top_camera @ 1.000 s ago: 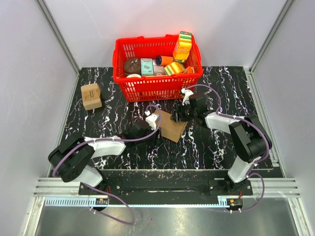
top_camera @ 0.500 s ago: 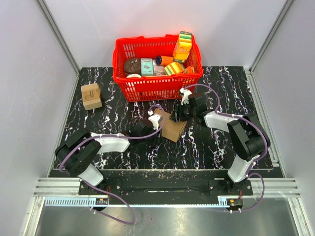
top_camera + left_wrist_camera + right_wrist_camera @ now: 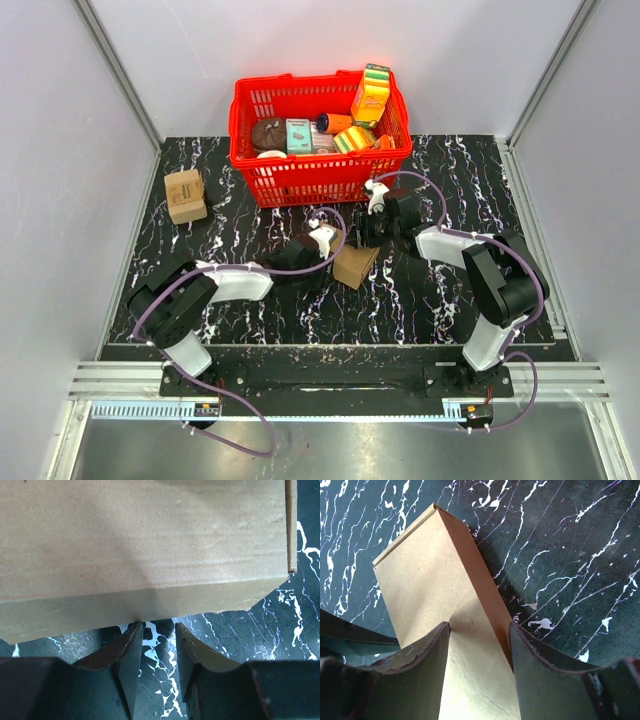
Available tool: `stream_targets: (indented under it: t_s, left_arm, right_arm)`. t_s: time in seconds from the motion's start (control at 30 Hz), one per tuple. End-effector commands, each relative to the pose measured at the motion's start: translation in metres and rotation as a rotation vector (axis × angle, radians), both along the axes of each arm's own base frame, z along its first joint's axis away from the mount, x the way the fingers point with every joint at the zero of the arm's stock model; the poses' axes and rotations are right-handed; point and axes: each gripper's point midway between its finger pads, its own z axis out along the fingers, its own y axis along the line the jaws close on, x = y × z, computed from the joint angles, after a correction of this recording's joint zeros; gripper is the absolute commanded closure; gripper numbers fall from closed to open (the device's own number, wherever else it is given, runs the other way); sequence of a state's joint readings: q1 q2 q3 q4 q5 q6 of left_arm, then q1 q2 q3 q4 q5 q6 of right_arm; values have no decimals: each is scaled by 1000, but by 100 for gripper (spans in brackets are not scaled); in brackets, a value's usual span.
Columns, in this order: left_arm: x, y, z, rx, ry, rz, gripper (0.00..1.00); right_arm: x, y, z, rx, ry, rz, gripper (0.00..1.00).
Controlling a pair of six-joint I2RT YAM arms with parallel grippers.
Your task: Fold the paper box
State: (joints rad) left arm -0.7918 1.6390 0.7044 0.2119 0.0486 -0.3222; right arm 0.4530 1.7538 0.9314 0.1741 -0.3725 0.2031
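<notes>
left end effector (image 3: 157,626) narrow, at paper box (image 3: 140,540) edge | right end effector (image 3: 479,626) holding it

We see the paper box (image 3: 354,266) as plain brown cardboard, matt and faintly fibrous, with crisp creases. The table (image 3: 440,290) under it is glossy black with white marble veining. At twelve o'clock, the red basket (image 3: 300,180) is shiny plastic lattice. At ten o'clock, the small box (image 3: 185,195) looks like matt tan card. The fingers (image 3: 410,665) of the right gripper (image 3: 479,627) are dark and matt, with scuffed edges.
</notes>
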Motion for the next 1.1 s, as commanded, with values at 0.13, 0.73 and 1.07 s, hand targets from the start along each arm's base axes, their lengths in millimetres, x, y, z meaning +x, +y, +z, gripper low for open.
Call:
stream_targets:
  t_s: [0.13,0.73,1.07]
  left_arm:
    - [17,-15,8,-25,-40,-15,64]
    - [-18,16,26,-47,-36,-18,60]
    - [-5,95,71,-118,-173,264,55]
  right_arm:
    - [-7,8,5,38,12,67,44]
    - [-2,0,32,28,-64,13,40]
    - [18,-3,57,32,-167,-39,36]
